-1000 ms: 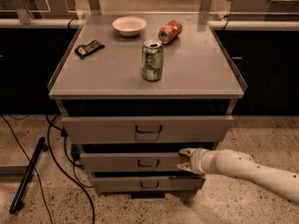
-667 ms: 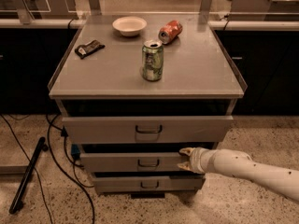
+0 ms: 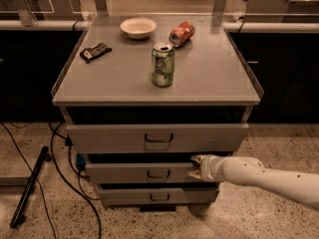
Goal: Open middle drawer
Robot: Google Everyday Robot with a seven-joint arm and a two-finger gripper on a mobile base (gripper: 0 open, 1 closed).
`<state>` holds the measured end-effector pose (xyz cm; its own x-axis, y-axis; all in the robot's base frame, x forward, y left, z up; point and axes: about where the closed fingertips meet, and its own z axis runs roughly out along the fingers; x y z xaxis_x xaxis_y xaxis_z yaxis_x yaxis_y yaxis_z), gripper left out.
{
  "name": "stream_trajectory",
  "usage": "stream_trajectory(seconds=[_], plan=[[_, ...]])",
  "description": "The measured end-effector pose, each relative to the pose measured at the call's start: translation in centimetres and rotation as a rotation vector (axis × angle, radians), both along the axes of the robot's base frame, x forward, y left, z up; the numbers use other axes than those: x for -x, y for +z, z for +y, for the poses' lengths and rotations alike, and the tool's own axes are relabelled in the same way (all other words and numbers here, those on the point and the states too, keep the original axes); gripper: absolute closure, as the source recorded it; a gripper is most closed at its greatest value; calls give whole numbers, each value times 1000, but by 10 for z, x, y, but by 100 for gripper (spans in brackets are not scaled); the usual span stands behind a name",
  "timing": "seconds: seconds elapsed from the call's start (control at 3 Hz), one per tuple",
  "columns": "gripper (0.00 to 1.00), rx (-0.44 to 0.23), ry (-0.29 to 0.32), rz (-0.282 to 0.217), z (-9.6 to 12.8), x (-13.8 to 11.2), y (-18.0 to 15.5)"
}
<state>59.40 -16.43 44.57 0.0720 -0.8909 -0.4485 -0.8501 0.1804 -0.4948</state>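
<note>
The middle drawer (image 3: 124, 174) is the second of three grey metal drawer fronts under the cabinet top, with a small dark loop handle (image 3: 158, 174) at its centre. My gripper (image 3: 196, 167) comes in from the right on a white arm. It is at the right part of the middle drawer's front, at its top edge and to the right of the handle. A dark gap shows above this drawer front. The top drawer (image 3: 109, 137) sits above it and the bottom drawer (image 3: 124, 196) below it.
On the cabinet top (image 3: 209, 78) stand a green can (image 3: 163, 64), a tipped red can (image 3: 181, 33), a white bowl (image 3: 138, 27) and a dark packet (image 3: 95, 52). Black cables (image 3: 65, 168) and a dark pole (image 3: 29, 187) lie on the floor at the left.
</note>
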Motion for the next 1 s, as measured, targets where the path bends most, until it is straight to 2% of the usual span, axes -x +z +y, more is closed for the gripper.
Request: stream_trajectory(seconds=[0.33,0.67,1.0], plan=[[61,24,5,13,0,-3,-6],[79,50,7,37,-3,-2,-12],[100,54,7,41,-4,-2,-13]])
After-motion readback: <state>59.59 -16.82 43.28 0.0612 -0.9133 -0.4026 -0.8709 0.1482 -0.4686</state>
